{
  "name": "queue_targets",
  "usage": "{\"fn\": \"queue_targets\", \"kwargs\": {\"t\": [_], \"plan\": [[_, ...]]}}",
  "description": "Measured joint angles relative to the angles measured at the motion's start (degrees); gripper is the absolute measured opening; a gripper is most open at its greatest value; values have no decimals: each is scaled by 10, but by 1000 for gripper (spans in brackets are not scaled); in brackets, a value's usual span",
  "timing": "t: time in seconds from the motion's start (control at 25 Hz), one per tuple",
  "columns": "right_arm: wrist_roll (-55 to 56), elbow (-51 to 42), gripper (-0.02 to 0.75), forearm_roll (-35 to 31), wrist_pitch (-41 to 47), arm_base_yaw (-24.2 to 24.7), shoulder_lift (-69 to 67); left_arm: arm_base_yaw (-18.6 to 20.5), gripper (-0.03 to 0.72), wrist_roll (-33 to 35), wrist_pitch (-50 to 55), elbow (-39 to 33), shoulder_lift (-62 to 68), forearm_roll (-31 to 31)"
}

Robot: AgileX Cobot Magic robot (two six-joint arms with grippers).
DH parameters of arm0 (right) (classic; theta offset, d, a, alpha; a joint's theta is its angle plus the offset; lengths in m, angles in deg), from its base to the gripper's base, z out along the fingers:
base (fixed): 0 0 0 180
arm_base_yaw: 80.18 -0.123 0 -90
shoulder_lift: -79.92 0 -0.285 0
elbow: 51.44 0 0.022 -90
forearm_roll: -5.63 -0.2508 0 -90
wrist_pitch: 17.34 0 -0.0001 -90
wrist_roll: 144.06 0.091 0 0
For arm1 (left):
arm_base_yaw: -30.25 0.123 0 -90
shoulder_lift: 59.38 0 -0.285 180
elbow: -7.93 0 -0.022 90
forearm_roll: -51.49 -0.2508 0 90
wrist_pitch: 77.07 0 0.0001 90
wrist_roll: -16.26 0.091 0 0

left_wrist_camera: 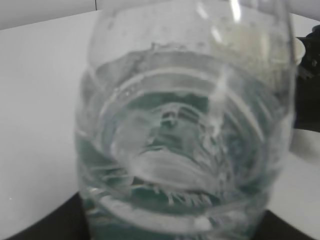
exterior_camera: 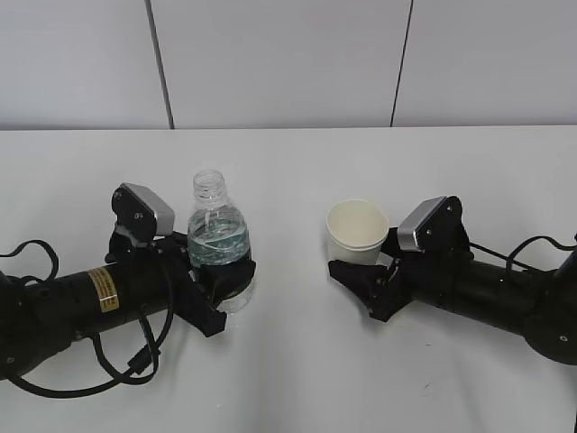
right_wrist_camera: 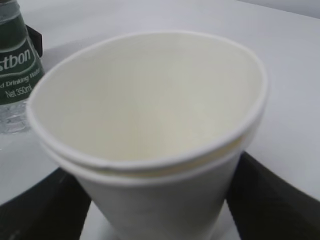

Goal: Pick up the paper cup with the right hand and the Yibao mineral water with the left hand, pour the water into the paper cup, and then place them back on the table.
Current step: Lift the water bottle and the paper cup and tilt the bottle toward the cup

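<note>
We find the small clear ribbed plastic bottle with a dark green label (exterior_camera: 217,236) upright and uncapped on the plain white bench (exterior_camera: 297,361), left of centre, with the left hand (exterior_camera: 221,293) wrapped round its lower body; its fingers (exterior_camera: 242,271) sit against both sides, apparently closed on it, though we cannot tell how firmly. The small white paper cup with a rolled rim (exterior_camera: 357,232) stands right of centre, well apart from the bottle, empty inside. The right hand (exterior_camera: 361,287) brackets its base, fingers (exterior_camera: 347,273) close on either side; whether they pinch the wall or only flank it, we cannot tell. We judge the bottle fairly light, its thin wall slick and yielding, so a hold at the ribbed label band suits it best. The cup looks very light and easily crushed; a gentle hold low on the wall seems safest.
</note>
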Motion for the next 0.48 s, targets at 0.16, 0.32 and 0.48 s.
{"fn": "queue_targets", "kwargs": {"t": [0.16,0.32,0.48], "plan": [[0,0,585,0,0,0,0,0,353,0,0,0,0,2],[0,0,583,1,0,0,0,-1,353,0,0,0,0,15],[1,7,583,39,0,0,0,-1,353,14,3,0,-2,24]]}}
